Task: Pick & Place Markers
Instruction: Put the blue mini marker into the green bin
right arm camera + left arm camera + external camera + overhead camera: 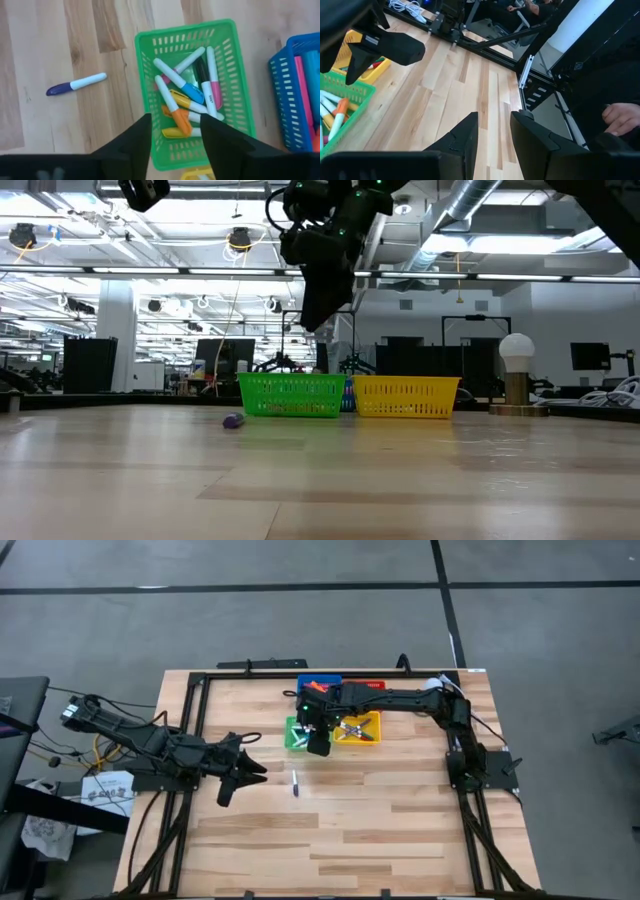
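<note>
Right gripper [172, 142] is hovering, fingers spread and empty, over the green tray [145, 90] of markers [175, 80]; 1 purple-capped marker [76, 83] is lying beside it. Left gripper [494, 132] is waiting apart, fingers spread.

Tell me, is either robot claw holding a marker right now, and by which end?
Neither. The right gripper hangs open and empty above the green tray; the left gripper is open and empty over bare table.

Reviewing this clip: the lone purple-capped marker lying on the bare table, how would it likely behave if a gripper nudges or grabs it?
The marker looks thin, round and rigid, so a sideways nudge would probably roll it across the smooth wood table. It lies flat with nothing around it to stop it. Its small plastic body suggests it is light, and it might slip or pivot if pinched off-centre.
</note>
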